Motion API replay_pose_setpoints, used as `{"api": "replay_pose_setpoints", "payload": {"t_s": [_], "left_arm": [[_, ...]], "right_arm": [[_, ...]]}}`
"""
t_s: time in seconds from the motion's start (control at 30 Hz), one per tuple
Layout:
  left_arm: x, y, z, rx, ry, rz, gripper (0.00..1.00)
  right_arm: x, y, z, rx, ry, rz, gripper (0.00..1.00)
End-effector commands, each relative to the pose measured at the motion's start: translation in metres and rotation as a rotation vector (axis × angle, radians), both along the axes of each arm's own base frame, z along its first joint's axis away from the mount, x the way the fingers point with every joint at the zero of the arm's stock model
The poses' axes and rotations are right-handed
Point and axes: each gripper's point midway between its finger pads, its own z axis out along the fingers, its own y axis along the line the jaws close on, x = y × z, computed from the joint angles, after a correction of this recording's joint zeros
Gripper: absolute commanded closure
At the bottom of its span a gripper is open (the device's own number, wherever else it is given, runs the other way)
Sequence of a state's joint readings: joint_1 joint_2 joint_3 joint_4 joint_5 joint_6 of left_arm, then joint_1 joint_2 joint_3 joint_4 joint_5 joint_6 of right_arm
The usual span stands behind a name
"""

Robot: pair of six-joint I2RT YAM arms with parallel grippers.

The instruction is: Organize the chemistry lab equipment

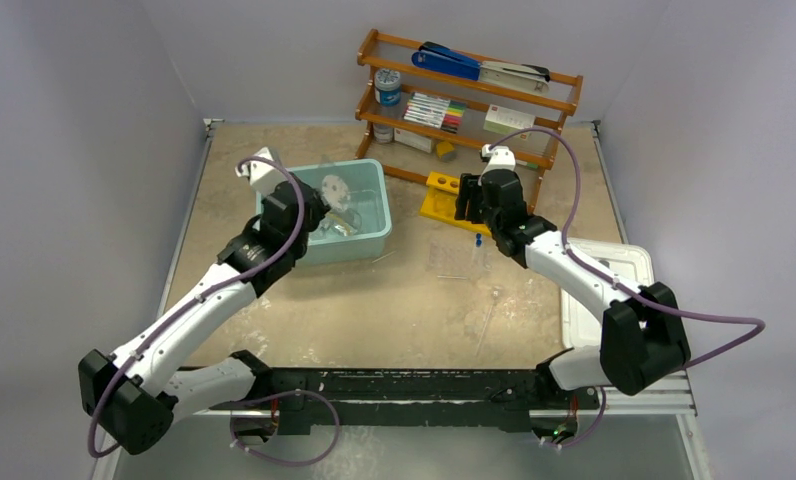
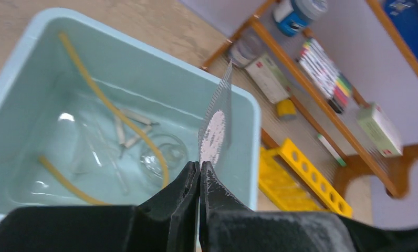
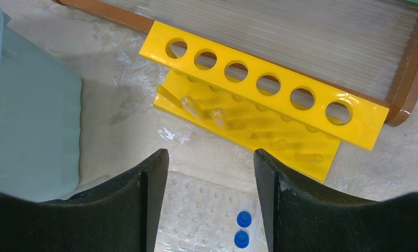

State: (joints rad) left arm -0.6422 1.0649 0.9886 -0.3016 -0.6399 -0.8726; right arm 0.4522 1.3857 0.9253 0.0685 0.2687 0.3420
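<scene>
My left gripper [image 1: 312, 205] [image 2: 200, 166] is shut on the lower edge of a square wire gauze [image 2: 216, 128] with a white round centre and holds it upright over the teal bin [image 1: 366, 238] [image 2: 247, 147]. In the bin lie a round glass flask [image 2: 162, 152], a long amber tube [image 2: 104, 100] and a clear Y-connector [image 2: 131, 131]. My right gripper [image 1: 469, 203] [image 3: 211, 155] is open and empty. It hangs above a clear well plate [image 3: 201, 210] [image 1: 454, 257] with two blue caps [image 3: 242, 219], just short of the yellow holed rack [image 3: 259, 84] [image 1: 437, 197].
A wooden shelf [image 1: 464, 95] with markers, a blue stapler and boxes stands at the back behind the rack. A white lid [image 1: 614, 285] lies at the right under my right arm. A thin clear rod [image 1: 489, 315] lies on the table's middle.
</scene>
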Motion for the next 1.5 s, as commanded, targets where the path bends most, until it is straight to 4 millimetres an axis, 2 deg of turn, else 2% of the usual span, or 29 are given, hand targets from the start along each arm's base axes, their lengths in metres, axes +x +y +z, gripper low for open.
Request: {"api": "replay_pose_setpoints", "payload": {"t_s": [0.0,0.13,0.3,0.53,0.6,0.63,0.7,0.8,0.87,0.93,1.03,1.17,1.27,1.33,1.4,1.47], "left_arm": [[0.023,0.012,-0.025,-0.023,0.027,0.023,1.0],[0.037,0.004,-0.07,-0.015,0.131,-0.011,1.0],[0.044,0.011,-0.116,-0.067,0.207,-0.008,1.0],[0.045,0.039,-0.145,-0.068,0.276,0.058,1.0],[0.043,0.042,-0.15,-0.084,0.28,0.058,1.0],[0.042,0.043,-0.152,-0.09,0.284,0.06,0.99],[0.041,0.045,-0.154,-0.098,0.285,0.064,0.89],[0.043,0.043,-0.147,-0.111,0.265,0.049,0.58],[0.047,0.038,-0.134,-0.118,0.231,0.019,0.45],[0.053,0.034,-0.112,-0.109,0.182,-0.013,0.4],[0.059,0.032,-0.074,-0.088,0.08,-0.042,0.38],[0.058,0.02,-0.022,-0.025,-0.021,-0.103,0.34],[0.042,-0.018,0.004,0.053,-0.063,-0.17,0.33],[0.029,-0.053,0.01,0.07,-0.076,-0.248,0.33],[0.013,-0.092,-0.001,0.095,-0.063,-0.319,0.33],[-0.009,-0.136,-0.021,0.141,-0.044,-0.393,0.34]], "right_arm": [[0.005,0.004,0.01,0.034,-0.042,0.0,0.37],[0.004,0.0,0.008,0.021,-0.043,-0.007,0.37],[0.002,-0.002,0.003,0.017,-0.036,-0.013,0.37],[0.001,-0.006,0.0,-0.007,-0.036,-0.02,0.37],[0.002,-0.006,0.0,-0.006,-0.039,-0.021,0.37],[0.002,-0.006,0.001,-0.006,-0.04,-0.019,0.37],[0.002,-0.006,0.002,-0.007,-0.042,-0.022,0.37],[0.002,-0.008,0.009,-0.002,-0.058,-0.034,0.37],[0.001,-0.013,0.018,0.009,-0.081,-0.065,0.37],[-0.005,-0.021,0.024,0.038,-0.113,-0.107,0.36],[-0.017,-0.029,0.032,0.112,-0.168,-0.153,0.36],[-0.029,-0.04,0.044,0.168,-0.228,-0.198,0.36],[-0.029,-0.045,0.05,0.167,-0.242,-0.216,0.37],[-0.026,-0.052,0.052,0.137,-0.23,-0.252,0.37],[-0.022,-0.062,0.055,0.092,-0.208,-0.305,0.37],[-0.017,-0.069,0.066,0.073,-0.22,-0.332,0.37]]}}
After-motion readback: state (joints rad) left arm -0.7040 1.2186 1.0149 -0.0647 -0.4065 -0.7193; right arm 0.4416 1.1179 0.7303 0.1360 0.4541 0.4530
